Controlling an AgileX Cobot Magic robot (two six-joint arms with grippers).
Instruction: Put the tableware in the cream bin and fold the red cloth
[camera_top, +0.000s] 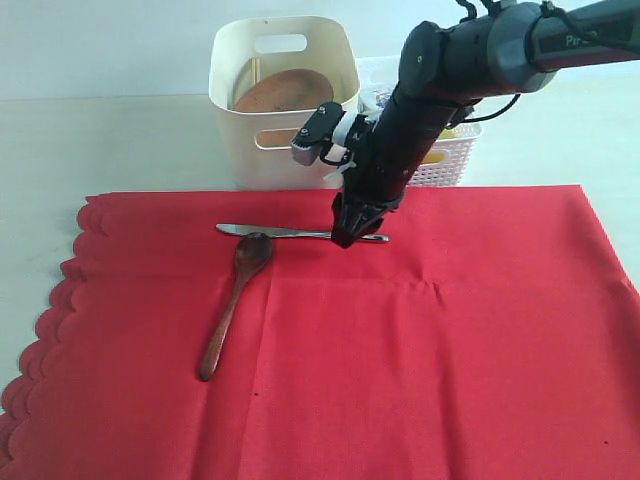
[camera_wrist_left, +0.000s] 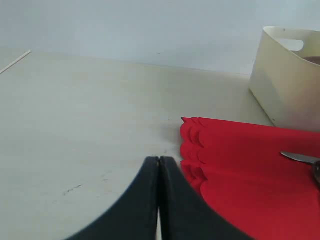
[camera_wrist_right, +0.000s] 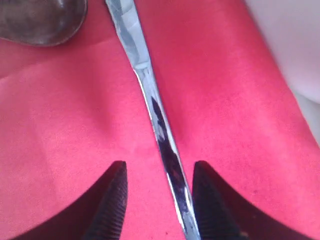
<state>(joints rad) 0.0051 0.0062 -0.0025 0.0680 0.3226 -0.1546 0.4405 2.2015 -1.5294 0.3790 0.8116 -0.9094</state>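
Observation:
The red cloth (camera_top: 420, 340) lies spread flat on the table, scalloped edge at the left. On it rest a slim metal knife (camera_top: 290, 232) and a dark wooden spoon (camera_top: 232, 300). My right gripper (camera_top: 350, 232) is down over the knife's handle, open, with the handle (camera_wrist_right: 167, 155) lying between its fingers (camera_wrist_right: 112, 200), nearer one of them. The spoon's bowl (camera_wrist_right: 42, 20) shows beyond. The cream bin (camera_top: 285, 100) stands behind the cloth with the brown plate (camera_top: 283, 95) inside. My left gripper (camera_wrist_left: 159, 162) is shut and empty over bare table beside the cloth's scalloped edge (camera_wrist_left: 192, 150).
A white lattice basket (camera_top: 440, 150) stands to the right of the cream bin, partly hidden by my right arm. Bare table (camera_top: 110, 140) lies left of the bin and beyond the cloth.

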